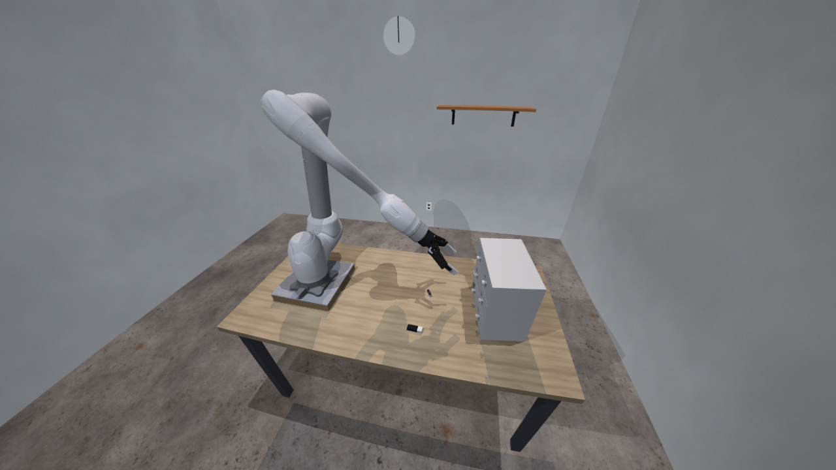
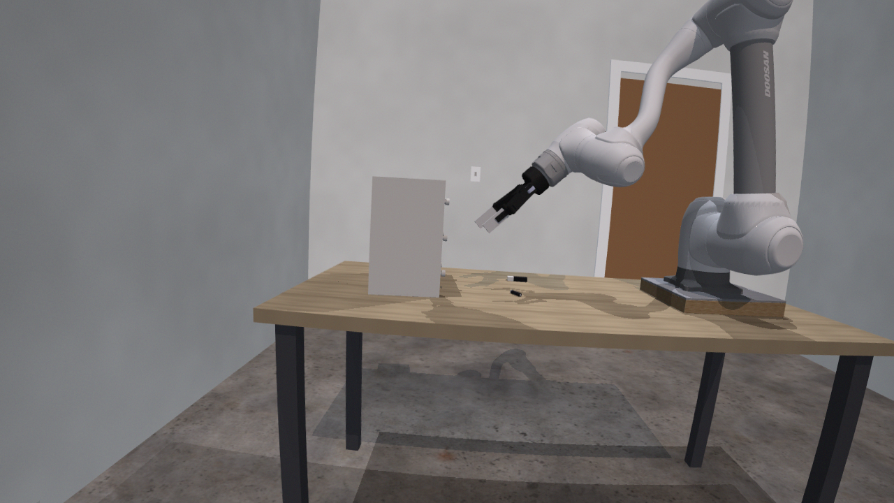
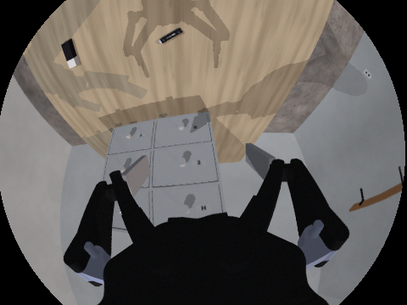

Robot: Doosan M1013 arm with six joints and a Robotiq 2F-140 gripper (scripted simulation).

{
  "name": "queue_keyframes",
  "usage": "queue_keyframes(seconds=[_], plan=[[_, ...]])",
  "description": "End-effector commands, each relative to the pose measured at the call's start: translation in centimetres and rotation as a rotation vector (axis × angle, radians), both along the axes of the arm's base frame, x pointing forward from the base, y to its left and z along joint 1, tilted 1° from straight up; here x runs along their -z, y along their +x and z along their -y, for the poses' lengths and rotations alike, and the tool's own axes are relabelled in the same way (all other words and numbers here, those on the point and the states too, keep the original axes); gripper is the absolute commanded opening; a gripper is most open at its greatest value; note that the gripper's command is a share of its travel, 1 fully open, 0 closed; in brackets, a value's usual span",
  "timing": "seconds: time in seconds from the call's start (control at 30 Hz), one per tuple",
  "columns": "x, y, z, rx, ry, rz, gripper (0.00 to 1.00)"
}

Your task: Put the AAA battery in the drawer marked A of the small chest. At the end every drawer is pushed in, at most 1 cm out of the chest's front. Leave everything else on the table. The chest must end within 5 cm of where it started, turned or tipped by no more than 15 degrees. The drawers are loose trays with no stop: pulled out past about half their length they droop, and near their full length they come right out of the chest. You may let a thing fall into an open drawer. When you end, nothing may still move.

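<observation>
The small grey chest (image 1: 509,274) (image 2: 406,236) stands on the right part of the wooden table (image 1: 274,318) (image 2: 375,312). Its knobbed drawer fronts (image 3: 183,164) face the arm and all look pushed in. I cannot read their labels. The AAA battery (image 1: 428,291) (image 2: 515,293) (image 3: 171,36), slim and dark, lies on the table in front of the chest. My gripper (image 1: 451,260) (image 2: 485,223) (image 3: 197,158) is open and empty. It hangs in the air, tilted down towards the lower drawers, a short way off the chest's front and above the battery.
A short black block with a white end (image 1: 415,328) (image 2: 517,276) (image 3: 70,54) lies on the table apart from the battery. The arm's base plate (image 1: 312,289) (image 2: 712,299) sits at the table's far end from the chest.
</observation>
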State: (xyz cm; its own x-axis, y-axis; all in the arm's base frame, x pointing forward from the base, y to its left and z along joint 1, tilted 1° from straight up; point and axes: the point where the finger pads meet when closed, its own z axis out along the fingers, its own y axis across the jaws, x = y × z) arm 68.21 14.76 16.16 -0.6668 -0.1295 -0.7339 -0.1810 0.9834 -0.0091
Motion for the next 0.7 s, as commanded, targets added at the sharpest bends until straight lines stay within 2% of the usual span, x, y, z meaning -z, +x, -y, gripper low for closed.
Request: queue_keyframes(seconds=[0.0,0.67], plan=[[-0.05,-0.02,0.09,-0.018,0.014,-0.018,1.0],[-0.59,-0.03,0.43,-0.011,0.002,-0.042,1.0]])
